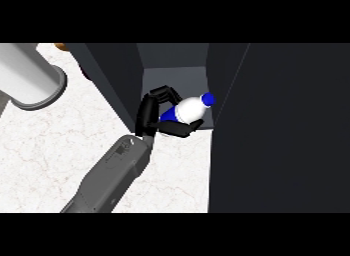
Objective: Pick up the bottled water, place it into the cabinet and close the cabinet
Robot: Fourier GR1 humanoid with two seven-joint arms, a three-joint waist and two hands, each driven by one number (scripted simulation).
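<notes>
The bottled water (190,108) is white with a blue cap and a blue label. It is tilted, cap pointing up and right, at the mouth of the dark cabinet (111,85). My left hand (147,114) is shut on it, fingers arched over its far side and thumb (179,129) under its near side. The grey forearm (111,175) comes in from the lower left. The cabinet's dark grey inner wall (176,75) shows just behind the bottle. My right hand is out of view.
A broad dark panel (289,130), which looks like the cabinet's open door, fills the right side. A pale grey cylinder (26,77) lies at the upper left over the white marbled counter (52,145). A small brown thing (60,46) peeks in at the top.
</notes>
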